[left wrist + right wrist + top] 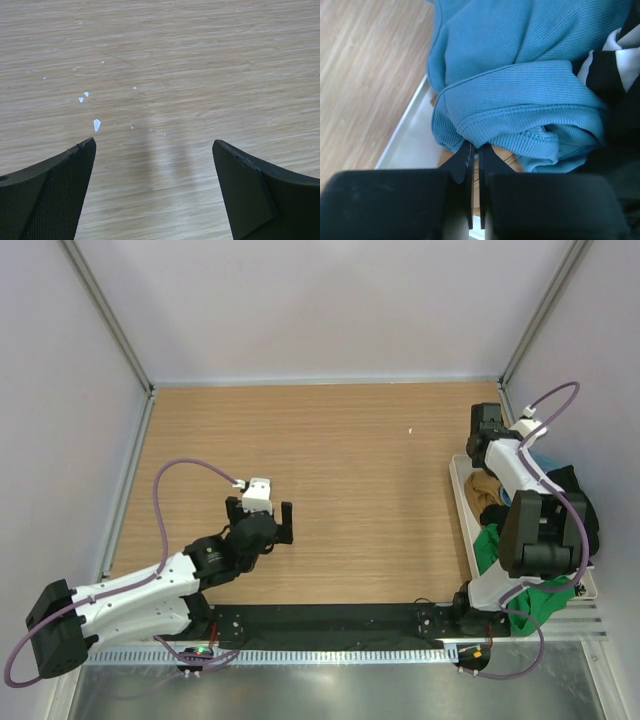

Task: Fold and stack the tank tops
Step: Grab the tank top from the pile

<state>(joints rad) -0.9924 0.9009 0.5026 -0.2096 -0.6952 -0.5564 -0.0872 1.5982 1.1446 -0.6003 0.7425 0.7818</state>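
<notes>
Plainly, the right gripper (475, 150) is pinched nearly closed on the lower hem of the teal tank top (520, 90), which lies heaped at the far end of the white tray (405, 135). Also in the tray, nearer the arms, sit a tan top (487, 490), a green top (490, 545) and a black top (575, 490). Striped black-and-white cloth (607, 65) touches the teal one. From above, the right arm covers much of the tray. Well left of the tray, the left gripper (152, 145) hangs spread wide, grasping nothing, over the wooden table (350, 440) flecked with white specks (96, 125).
</notes>
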